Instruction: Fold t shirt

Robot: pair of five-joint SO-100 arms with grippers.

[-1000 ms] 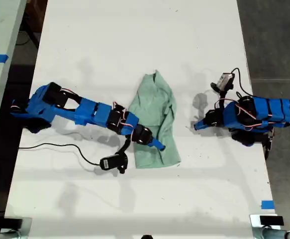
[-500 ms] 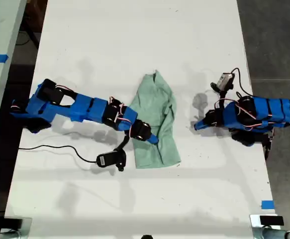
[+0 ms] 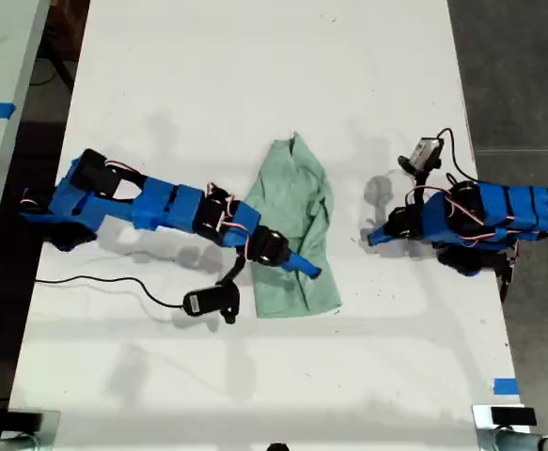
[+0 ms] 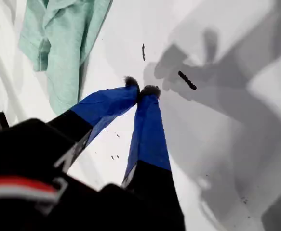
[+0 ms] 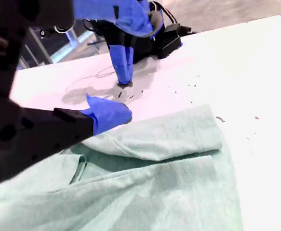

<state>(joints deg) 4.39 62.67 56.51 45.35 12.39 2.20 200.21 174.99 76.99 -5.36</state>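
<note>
The pale mint-green t shirt (image 3: pixel 292 216) lies rumpled and partly folded lengthwise in the middle of the white table (image 3: pixel 255 75). In the exterior view, my second gripper (image 3: pixel 309 271) reaches in from the left, low over the shirt's near part. In the second wrist view one blue finger (image 5: pixel 109 113) hovers above a raised fold of the t shirt (image 5: pixel 169 183); the other finger is hidden. My first gripper (image 3: pixel 369 237) is on the exterior view's right, shut with its tips (image 4: pixel 140 90) together on bare table, apart from the t shirt (image 4: pixel 58 43). It also shows beyond the shirt as the first gripper (image 5: pixel 125 83).
A black camera module (image 3: pixel 208 303) on a cable (image 3: pixel 104 277) hangs beside the second arm in the exterior view. A white module (image 3: pixel 424 155) sits on the first arm. Small dark specks (image 4: pixel 186 80) dot the table. Blue tape (image 3: pixel 505 385) marks the exterior view's right table edge.
My second gripper has pushed further toward the exterior view's right, across the shirt's near part. The first arm has not moved.
</note>
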